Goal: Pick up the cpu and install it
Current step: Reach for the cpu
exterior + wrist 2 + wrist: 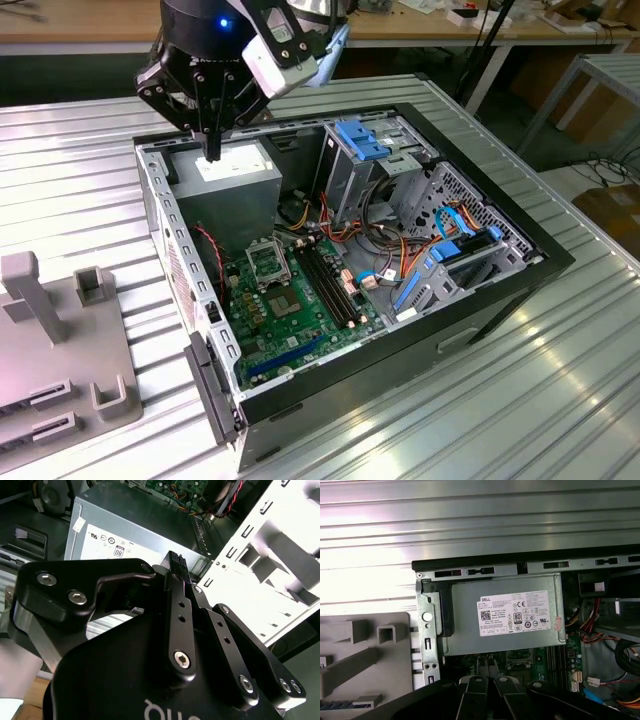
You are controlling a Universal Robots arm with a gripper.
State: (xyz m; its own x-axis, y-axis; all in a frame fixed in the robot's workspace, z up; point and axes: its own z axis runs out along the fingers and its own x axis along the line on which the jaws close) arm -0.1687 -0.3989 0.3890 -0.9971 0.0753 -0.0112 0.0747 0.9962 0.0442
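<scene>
– Hanging at 11 o'clock of the socket (pixel 266 262) in the exterior view, the gripper (pixel 212 152) is hovering over the power supply (pixel 245 190). What are its fingers doing?
– They are pressing together, narrow, tip against tip, in both wrist views. Whether they are touching the power supply, I cannot tell.
– And the cpu?
– A flat grey square, seemingly the cpu (pixel 283 305), is lying on the motherboard (pixel 300 330) just at 5 o'clock of the socket, well apart from the gripper.
– Which edges are crowding it?
– The case wall (pixel 172 235) is running along at 9 o'clock. The memory slots (pixel 325 280) are lying at 3 o'clock. Cables (pixel 340 228) are bunching at 1 o'clock under the drive cage (pixel 360 150). Straight above the socket and chip, the way is lying open.
</scene>
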